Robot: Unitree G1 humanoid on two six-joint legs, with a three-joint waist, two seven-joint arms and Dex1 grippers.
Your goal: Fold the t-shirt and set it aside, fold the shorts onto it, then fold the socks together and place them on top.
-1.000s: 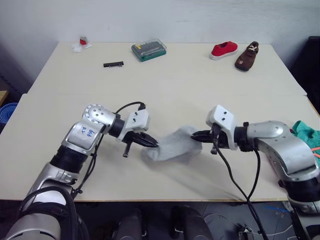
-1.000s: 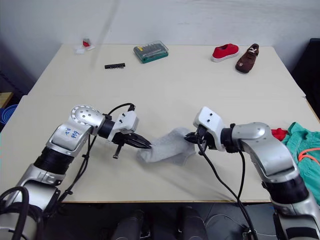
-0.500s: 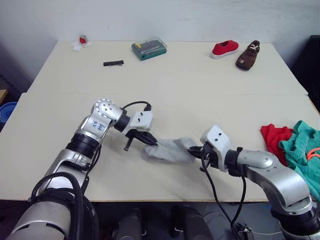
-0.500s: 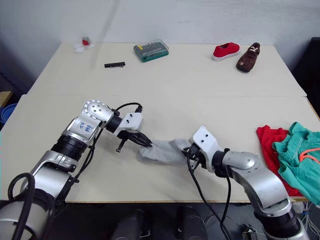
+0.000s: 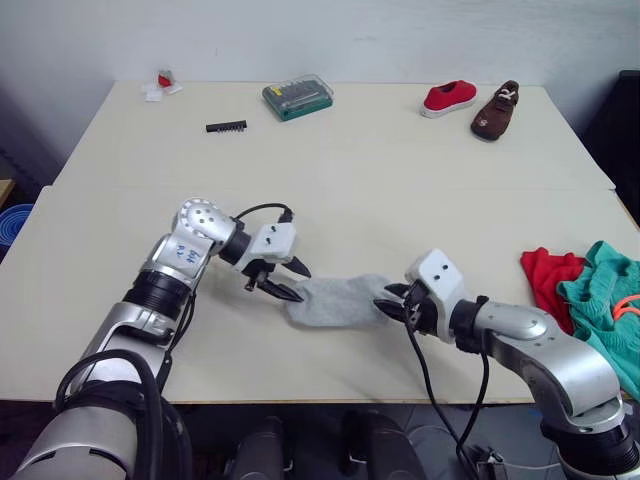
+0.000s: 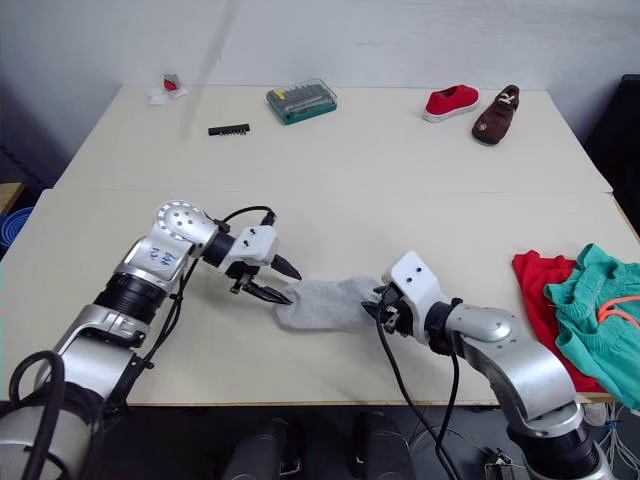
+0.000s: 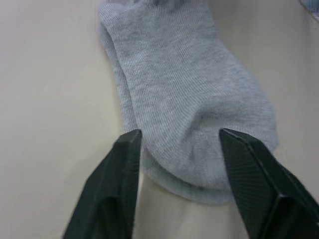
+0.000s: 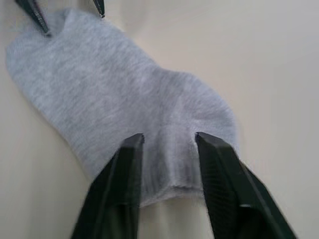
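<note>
The grey socks (image 5: pixel 335 300) lie flat on the table as one stacked pair, and their two layered edges show in the left wrist view (image 7: pixel 184 99). My left gripper (image 5: pixel 294 283) is open at the pair's left end, one finger on each side of it. My right gripper (image 5: pixel 392 303) is open at the right end, its fingers (image 8: pixel 219 164) straddling the sock there (image 8: pixel 124 104). Neither gripper holds anything. The red t-shirt (image 5: pixel 545 275) lies bunched at the table's right edge. The teal shorts (image 5: pixel 600 300) rest partly on it.
A red shoe (image 5: pixel 447 98) and a brown shoe (image 5: pixel 494 110) sit at the far right. A green bit case (image 5: pixel 298 97), a black bit strip (image 5: pixel 227 127) and a small red-and-white item (image 5: pixel 160 85) lie along the far left. The table's front edge (image 5: pixel 330 398) is close below the socks.
Both grippers were shut on the ends of the socks and have now opened. The socks, earlier stretched and raised between them, have settled flat on the table.
</note>
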